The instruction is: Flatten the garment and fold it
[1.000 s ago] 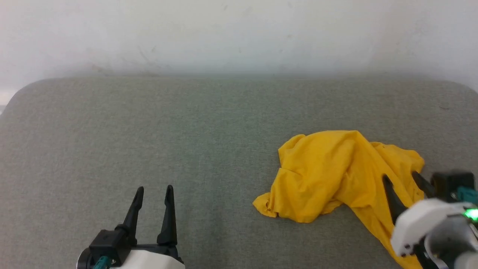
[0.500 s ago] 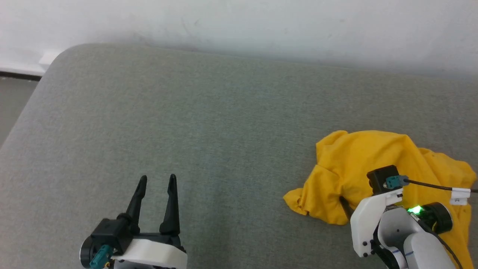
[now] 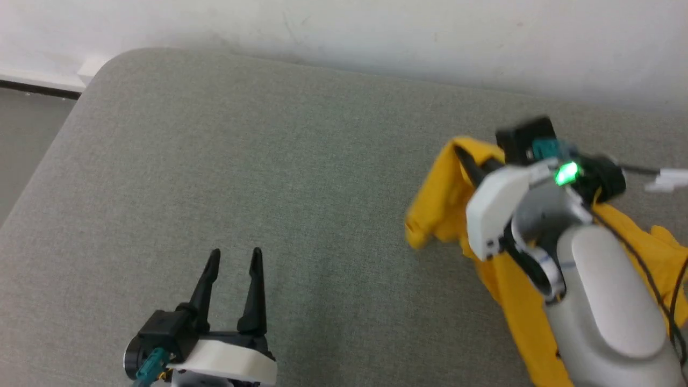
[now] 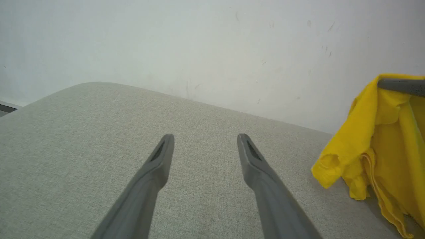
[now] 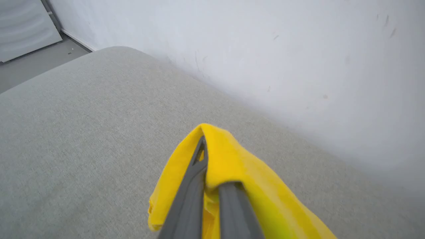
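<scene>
— What lies across the middle of the frame?
— A grey-green fabric surface with a rounded corner at the upper left
— And above it?
— A scuffed white wall along the top; a strip of grey floor at the left edge, below a white skirting board

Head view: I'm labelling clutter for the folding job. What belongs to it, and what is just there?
Job: bright yellow thin-fabric T-shirt; right pincer, shut on it; left pincer, open, apart from it.
Just there: grey-green fabric-covered surface; white wall; grey floor.
</scene>
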Motion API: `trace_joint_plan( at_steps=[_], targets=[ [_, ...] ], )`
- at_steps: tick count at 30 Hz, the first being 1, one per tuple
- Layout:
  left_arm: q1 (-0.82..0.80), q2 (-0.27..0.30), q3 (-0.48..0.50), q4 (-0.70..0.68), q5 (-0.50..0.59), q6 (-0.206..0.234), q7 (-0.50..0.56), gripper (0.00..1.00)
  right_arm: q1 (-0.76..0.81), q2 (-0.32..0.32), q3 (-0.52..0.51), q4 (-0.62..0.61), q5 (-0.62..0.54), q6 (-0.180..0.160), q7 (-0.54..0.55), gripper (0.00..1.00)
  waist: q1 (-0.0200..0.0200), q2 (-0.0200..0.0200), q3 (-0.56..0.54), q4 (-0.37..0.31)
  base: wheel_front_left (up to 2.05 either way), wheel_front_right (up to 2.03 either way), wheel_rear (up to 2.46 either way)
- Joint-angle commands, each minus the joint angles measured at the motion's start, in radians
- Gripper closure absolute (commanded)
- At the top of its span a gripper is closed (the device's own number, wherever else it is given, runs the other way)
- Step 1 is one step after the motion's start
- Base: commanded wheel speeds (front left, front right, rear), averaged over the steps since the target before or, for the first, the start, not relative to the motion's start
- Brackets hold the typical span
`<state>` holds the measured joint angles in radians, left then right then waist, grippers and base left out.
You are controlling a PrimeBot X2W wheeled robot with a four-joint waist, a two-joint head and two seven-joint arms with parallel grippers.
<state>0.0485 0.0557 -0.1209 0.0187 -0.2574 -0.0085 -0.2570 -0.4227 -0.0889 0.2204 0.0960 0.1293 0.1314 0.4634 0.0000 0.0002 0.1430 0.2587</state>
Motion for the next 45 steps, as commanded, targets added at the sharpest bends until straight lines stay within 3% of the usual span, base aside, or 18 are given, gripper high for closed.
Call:
trace_joint_plan(
  at_steps=[1,8,16,17,18,20,24,29,32,39,45],
  targets=[
    [-0.026,-0.005,-0.007,0.003,-0.009,-0.003,-0.005,0.0,-0.05,0.003,0.009,0.013,0.011,-0.001,0.001,1.0,0.0,-0.0002,0.018,0.009,0.0,0.0,0.0],
    [-0.081,-0.005,-0.047,0.03,-0.039,-0.014,-0.005,0.0,-0.301,0.031,0.064,0.267,-0.021,-0.001,-0.038,1.0,0.0,-0.0002,0.09,0.064,0.0,0.0,0.0],
    [-0.154,-0.005,-0.106,0.069,-0.075,-0.021,-0.005,0.0,-0.423,0.038,0.091,0.619,-0.037,-0.001,-0.11,1.0,0.0,-0.0002,0.15,0.146,0.0,0.0,0.0],
    [-0.16,-0.005,-0.111,0.073,-0.079,-0.02,-0.005,0.0,-0.431,0.038,0.089,0.654,-0.044,-0.001,-0.114,0.91,0.0,-0.0002,0.153,0.151,0.0,0.0,0.0],
    [-0.165,-0.005,-0.116,0.077,-0.082,-0.018,-0.005,0.0,-0.438,0.038,0.087,0.686,-0.045,-0.001,-0.113,0.74,0.0,-0.0002,0.155,0.154,0.0,0.0,0.0],
    [-0.17,-0.005,-0.122,0.083,-0.087,-0.014,-0.005,0.0,-0.452,0.038,0.08,0.735,-0.038,-0.001,-0.108,0.0,0.0,-0.0002,0.154,0.155,0.0,0.0,0.0],
    [-0.165,-0.005,-0.119,0.097,-0.083,-0.007,-0.005,0.0,-0.475,0.038,0.129,0.767,0.029,-0.001,-0.118,0.0,0.0,-0.0002,0.125,0.132,0.0,0.0,0.0],
    [-0.125,-0.005,-0.087,0.1,-0.051,-0.003,-0.005,0.0,-0.456,0.039,0.21,0.744,0.191,-0.001,-0.102,0.0,0.0,-0.0002,0.047,0.07,0.0,0.0,0.0],
    [-0.09,-0.005,-0.062,0.091,-0.029,-0.002,-0.005,0.0,-0.429,0.039,0.201,0.71,0.231,-0.001,-0.145,0.0,0.0,-0.0002,-0.001,0.026,0.0,0.0,0.0],
    [-0.001,0.007,-0.017,0.053,0.001,0.005,-0.005,0.0,-0.197,-0.023,0.007,0.562,0.172,-0.001,-0.31,0.0,0.0,-0.0002,-0.083,-0.066,0.0,0.0,0.0],
    [0.047,0.02,-0.001,0.027,0.014,0.008,-0.005,0.0,0.14,-0.028,-0.24,0.266,0.061,-0.001,-0.339,0.0,0.0,-0.0002,-0.107,-0.125,0.0,0.0,0.0]
  ],
)
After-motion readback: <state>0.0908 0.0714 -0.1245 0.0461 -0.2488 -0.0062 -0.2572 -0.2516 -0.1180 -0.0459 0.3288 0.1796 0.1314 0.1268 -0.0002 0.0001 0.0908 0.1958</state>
